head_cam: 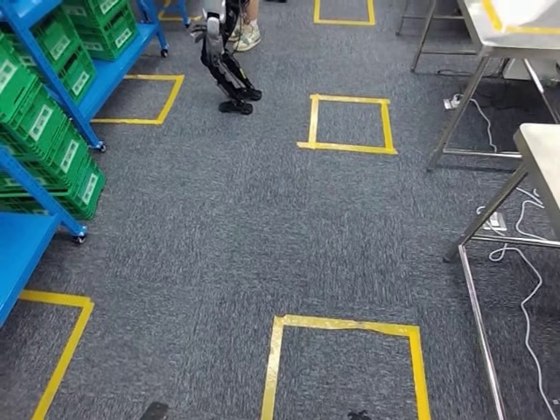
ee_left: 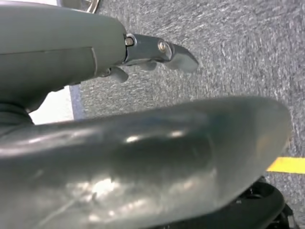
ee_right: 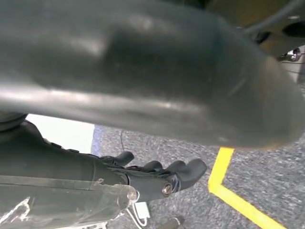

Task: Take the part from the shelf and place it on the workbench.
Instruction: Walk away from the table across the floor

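Observation:
Blue shelves (head_cam: 39, 201) stand along the left in the head view, stacked with green labelled bins (head_cam: 49, 127). I cannot pick out a single part among the bins. A metal workbench (head_cam: 542, 153) stands at the right edge, with a second one (head_cam: 501, 35) behind it. My left hand (ee_left: 144, 157) hangs over grey carpet, its fingers (ee_left: 162, 50) stretched out straight and holding nothing. My right hand (ee_right: 144, 71) hangs the same way, its dark fingers (ee_right: 172, 174) extended and apart from the thumb, with nothing in them.
Grey carpet carries yellow tape squares (head_cam: 346, 122), one close in front (head_cam: 343, 363). Another robot's legs (head_cam: 227, 70) and a person's shoes (head_cam: 246, 35) are at the far end. White cables (head_cam: 521, 254) and a power strip (head_cam: 495, 221) lie under the workbenches.

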Controlling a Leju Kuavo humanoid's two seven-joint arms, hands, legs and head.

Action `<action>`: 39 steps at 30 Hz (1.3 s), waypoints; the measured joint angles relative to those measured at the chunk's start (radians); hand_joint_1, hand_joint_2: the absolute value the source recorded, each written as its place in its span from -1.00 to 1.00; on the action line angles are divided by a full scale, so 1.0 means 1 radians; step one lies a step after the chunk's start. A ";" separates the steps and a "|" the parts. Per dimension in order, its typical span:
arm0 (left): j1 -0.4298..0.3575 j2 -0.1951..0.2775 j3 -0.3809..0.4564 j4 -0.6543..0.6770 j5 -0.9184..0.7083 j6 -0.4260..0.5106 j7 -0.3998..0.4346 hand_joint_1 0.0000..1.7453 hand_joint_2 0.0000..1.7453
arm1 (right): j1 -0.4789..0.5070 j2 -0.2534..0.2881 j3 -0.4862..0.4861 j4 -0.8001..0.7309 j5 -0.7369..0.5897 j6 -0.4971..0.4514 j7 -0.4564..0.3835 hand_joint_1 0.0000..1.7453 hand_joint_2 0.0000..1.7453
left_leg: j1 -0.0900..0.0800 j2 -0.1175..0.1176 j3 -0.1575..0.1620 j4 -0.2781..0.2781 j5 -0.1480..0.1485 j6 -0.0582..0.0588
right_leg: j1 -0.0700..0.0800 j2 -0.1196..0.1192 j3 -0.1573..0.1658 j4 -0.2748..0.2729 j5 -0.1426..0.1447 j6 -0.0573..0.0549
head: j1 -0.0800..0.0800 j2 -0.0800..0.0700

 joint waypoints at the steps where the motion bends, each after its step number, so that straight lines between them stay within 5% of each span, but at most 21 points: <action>1: 0.001 0.000 0.003 0.000 0.000 0.000 0.000 -1.00 -1.00 | 0.001 0.000 0.000 0.000 0.000 0.000 0.001 -1.00 -1.00 | 0.000 -0.005 -0.001 0.001 0.000 -0.002 | -0.001 -0.001 -0.013 0.026 -0.007 0.003 | 0.001 0.000; 3: 0.002 -0.002 0.006 0.000 0.000 -0.001 0.000 -1.00 -1.00 | 0.002 -0.001 0.000 0.000 0.000 0.000 0.003 -1.00 -1.00 | 0.004 -0.023 -0.001 0.005 -0.002 -0.009 | -0.005 0.002 0.011 -0.017 0.030 0.012 | 0.001 0.000; 5: 0.001 -0.003 0.008 0.000 0.000 -0.001 0.000 -1.00 -1.00 | 0.003 -0.003 0.000 0.000 0.000 0.001 0.005 -1.00 -1.00 | 0.008 -0.044 -0.006 0.017 -0.007 -0.025 | -0.011 0.036 0.073 -0.130 0.079 0.020 | 0.003 0.000; 7: 0.000 -0.002 0.008 0.000 0.000 -0.001 0.000 -1.00 -1.00 | 0.003 -0.003 0.000 0.000 0.000 0.002 0.006 -1.00 -1.00 | 0.008 -0.061 -0.018 0.033 -0.010 -0.039 | -0.015 0.066 0.104 -0.184 0.090 0.007 | 0.004 0.000; 9: 0.001 -0.001 0.009 0.000 -0.001 0.000 0.000 -1.00 -1.00 | 0.004 -0.003 0.000 0.000 0.000 0.003 0.007 -1.00 -1.00 | 0.007 -0.075 -0.028 0.036 -0.004 -0.044 | -0.011 0.053 0.103 -0.180 0.090 -0.020 | 0.000 0.000; 12: 0.004 -0.003 0.010 0.000 -0.001 0.000 0.000 -1.00 -1.00 | 0.004 -0.004 0.000 -0.001 0.001 0.003 0.009 -1.00 -1.00 | 0.004 -0.026 -0.054 0.080 -0.030 -0.044 | -0.004 0.016 0.103 -0.179 0.093 -0.044 | -0.007 0.000; 14: 0.000 -0.005 0.010 0.000 -0.002 0.000 0.000 -1.00 -1.00 | 0.005 -0.004 0.000 -0.001 0.001 0.003 0.008 -1.00 -1.00 | -0.004 0.025 -0.112 0.201 -0.093 -0.039 | 0.003 -0.014 0.102 -0.180 0.092 -0.053 | -0.013 0.000; 16: -0.001 -0.005 0.010 0.000 -0.002 0.000 -0.001 -1.00 -1.00 | 0.007 -0.004 0.000 -0.001 0.001 0.003 0.008 -1.00 -1.00 | -0.007 0.037 -0.168 0.321 -0.138 -0.032 | 0.010 -0.047 0.101 -0.180 0.090 -0.058 | -0.014 0.000; 17: 0.000 -0.005 0.010 0.000 -0.002 0.000 -0.001 -1.00 -1.00 | 0.007 -0.004 0.000 -0.001 0.001 0.003 0.008 -1.00 -1.00 | -0.008 0.038 -0.173 0.337 -0.134 -0.028 | 0.012 -0.063 0.101 -0.180 0.089 -0.059 | -0.014 0.000; 19: 0.003 -0.005 0.010 0.000 -0.003 0.000 -0.001 -1.00 -1.00 | 0.005 -0.004 0.000 -0.001 0.001 0.004 0.008 -1.00 -1.00 | -0.011 0.052 -0.131 0.265 -0.081 -0.020 | 0.014 -0.089 0.104 -0.180 0.086 -0.058 | -0.014 0.000; 20: 0.003 -0.005 0.010 0.000 -0.003 0.000 -0.001 -1.00 -1.00 | 0.004 -0.004 0.000 -0.001 0.002 0.004 0.008 -1.00 -1.00 | -0.015 0.079 -0.096 0.202 -0.053 -0.017 | 0.015 -0.101 0.107 -0.180 0.084 -0.055 | -0.014 0.000; 23: -0.004 -0.006 0.011 0.000 -0.008 0.000 -0.001 -1.00 -1.00 | 0.003 -0.005 0.000 -0.001 0.003 0.004 0.009 -1.00 -1.00 | -0.031 0.144 -0.038 0.081 -0.032 -0.010 | 0.026 -0.135 0.114 -0.181 0.074 -0.040 | -0.014 0.000; 25: -0.003 -0.007 0.011 0.000 -0.009 0.001 -0.001 -1.00 -1.00 | 0.001 -0.005 0.000 -0.001 0.003 0.004 0.009 -1.00 -1.00 | -0.032 0.124 -0.038 0.074 -0.035 -0.003 | 0.027 -0.155 0.123 -0.188 0.070 -0.030 | -0.011 0.000; 27: 0.000 -0.005 0.011 0.000 -0.010 0.002 -0.001 -1.00 -1.00 | -0.002 -0.005 0.000 -0.001 0.004 0.004 0.008 -1.00 -1.00 | -0.028 0.096 -0.036 0.071 -0.034 0.007 | 0.021 -0.114 0.119 -0.165 0.050 -0.020 | -0.009 0.000; 29: -0.004 -0.005 0.012 0.000 -0.010 0.002 -0.001 -1.00 -1.00 | 0.000 -0.005 0.000 -0.001 0.003 0.006 0.007 -1.00 -1.00 | -0.025 0.067 -0.035 0.070 -0.032 0.016 | 0.018 -0.043 0.073 -0.064 -0.002 -0.015 | -0.006 0.000; 31: -0.008 -0.006 0.012 0.000 -0.011 0.002 -0.001 -1.00 -1.00 | 0.003 -0.005 0.000 -0.001 0.003 0.006 0.007 -1.00 -1.00 | -0.025 0.033 -0.035 0.070 -0.031 0.021 | 0.022 -0.018 0.006 0.058 -0.043 -0.017 | -0.004 0.000; 32: -0.007 -0.006 0.012 0.000 -0.011 0.002 -0.001 -1.00 -1.00 | 0.004 -0.005 0.000 -0.001 0.003 0.006 0.007 -1.00 -1.00 | -0.026 0.016 -0.034 0.070 -0.032 0.022 | 0.023 -0.015 -0.014 0.082 -0.039 -0.019 | -0.003 0.000; 34: -0.005 -0.006 0.012 0.000 -0.011 0.002 -0.001 -1.00 -1.00 | 0.004 -0.005 0.000 -0.001 0.002 0.006 0.007 -1.00 -1.00 | -0.025 -0.017 -0.031 0.070 -0.032 0.022 | 0.024 -0.006 -0.001 0.019 0.023 -0.025 | -0.003 0.000; 36: -0.005 -0.006 0.012 0.000 -0.011 0.003 -0.001 -1.00 -1.00 | 0.004 -0.005 0.000 -0.001 0.002 0.006 0.007 -1.00 -1.00 | -0.025 -0.045 -0.031 0.072 -0.032 0.017 | 0.018 0.036 0.051 -0.112 0.088 -0.028 | -0.003 0.000; 38: -0.006 -0.006 0.012 0.000 -0.012 0.004 -0.001 -1.00 -1.00 | 0.002 -0.005 0.000 -0.001 0.002 0.007 0.007 -1.00 -1.00 | -0.024 -0.067 -0.036 0.071 -0.029 0.005 | 0.013 0.069 0.080 -0.178 0.107 -0.030 | -0.003 0.000; 39: -0.005 -0.005 0.012 0.000 -0.013 0.005 -0.001 -1.00 -1.00 | 0.001 -0.005 0.000 -0.001 0.001 0.007 0.007 -1.00 -1.00 | -0.023 -0.077 -0.038 0.069 -0.025 -0.002 | 0.014 0.068 0.084 -0.183 0.106 -0.033 | -0.003 0.000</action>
